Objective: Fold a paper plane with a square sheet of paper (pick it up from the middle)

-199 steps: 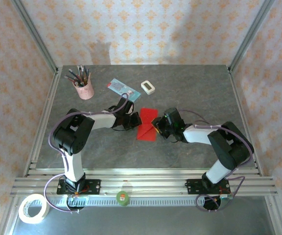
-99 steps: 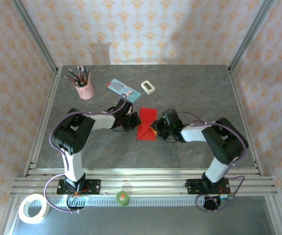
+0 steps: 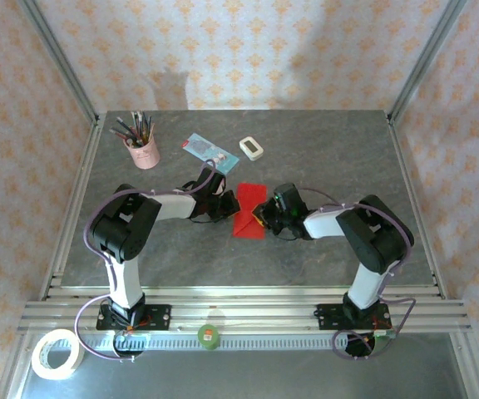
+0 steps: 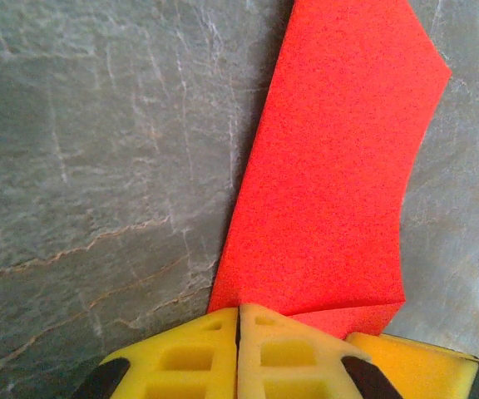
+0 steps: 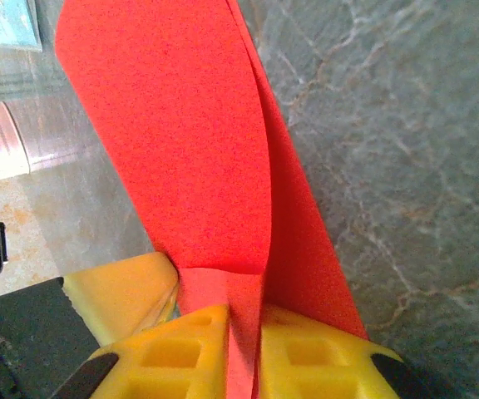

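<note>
While both arms reach in from opposite sides, the square sheet of paper [image 3: 250,214], already creased, lies mid-table [image 3: 331,150], seen from above. Its long axis runs from far to near, leaning slightly left. The left gripper [image 3: 228,205] sits at its left edge and the right gripper [image 3: 264,214] at its right edge, so the sheet lies directly between them, each gripper about level with its middle.

From the left wrist, the yellow fingers [image 4: 181,357] are pressed together at the sheet's near corner, and the red paper [image 4: 331,166] stretches away to the far right. Whether paper is caught in that seam cannot be told.

From the right wrist, the fingers [image 5: 181,349] are closing on a raised red fold, a strip of it showing between them. The rest of the sheet [image 5: 190,150] curves away and leftward. The right arm appears to be getting the surer hold for the next fold.
</note>
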### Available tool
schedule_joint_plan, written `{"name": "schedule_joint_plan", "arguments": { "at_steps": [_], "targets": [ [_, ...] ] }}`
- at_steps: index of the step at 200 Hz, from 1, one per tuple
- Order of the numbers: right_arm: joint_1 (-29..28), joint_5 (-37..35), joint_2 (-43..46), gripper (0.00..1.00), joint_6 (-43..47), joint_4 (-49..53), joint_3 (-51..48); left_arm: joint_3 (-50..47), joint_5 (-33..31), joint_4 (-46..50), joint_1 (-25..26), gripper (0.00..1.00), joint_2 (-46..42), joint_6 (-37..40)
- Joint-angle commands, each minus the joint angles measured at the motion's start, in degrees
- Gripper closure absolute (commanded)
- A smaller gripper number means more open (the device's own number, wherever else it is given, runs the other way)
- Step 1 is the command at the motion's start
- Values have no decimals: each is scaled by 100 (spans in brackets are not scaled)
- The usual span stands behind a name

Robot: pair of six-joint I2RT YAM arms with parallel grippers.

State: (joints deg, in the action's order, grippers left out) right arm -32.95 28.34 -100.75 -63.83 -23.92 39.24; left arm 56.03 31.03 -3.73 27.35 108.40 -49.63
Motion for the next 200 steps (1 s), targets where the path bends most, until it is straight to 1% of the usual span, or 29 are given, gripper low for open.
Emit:
{"name": "schedule_joint_plan", "arguments": {
  "at_steps": [1,31,40,49,65,88,118,135,148,166,185,200],
  "targets": [
    [48,50,-112,84,91,-320,75,-127,-195,345,-21,92,195,6],
    [86,97,-138,85,254,-377,99,-85,-211,391,-54,92,141,19],
    [105,110,-138,87,307,-395,99,-60,-211,390,-66,92,142,7],
    [132,119,-122,90,363,-394,101,-46,-211,383,-89,91,-82,-28],
    [194,126,-63,93,547,-460,88,-48,-218,297,-149,86,-259,-114],
    [305,117,162,96,1054,-599,32,-151,-255,56,-294,74,-634,-274],
    [463,269,719,97,1903,-635,22,-580,-235,-637,-428,60,-1356,-427],
    [508,465,1046,97,2379,-631,46,-944,-203,-1116,-441,45,-1844,-389],
    [540,745,1231,97,2632,-621,107,-1280,-140,-1569,-442,34,-2226,-352],
    [578,1190,1422,98,2744,-698,179,-1768,23,-2304,-443,19,-2704,-411],
    [579,1680,1578,98,2575,-1184,138,-2135,306,-2883,-442,2,-3096,-514],
    [583,1879,1664,98,2411,-1444,160,-2293,563,-3192,-442,1,-3310,-611]
  ]
}}
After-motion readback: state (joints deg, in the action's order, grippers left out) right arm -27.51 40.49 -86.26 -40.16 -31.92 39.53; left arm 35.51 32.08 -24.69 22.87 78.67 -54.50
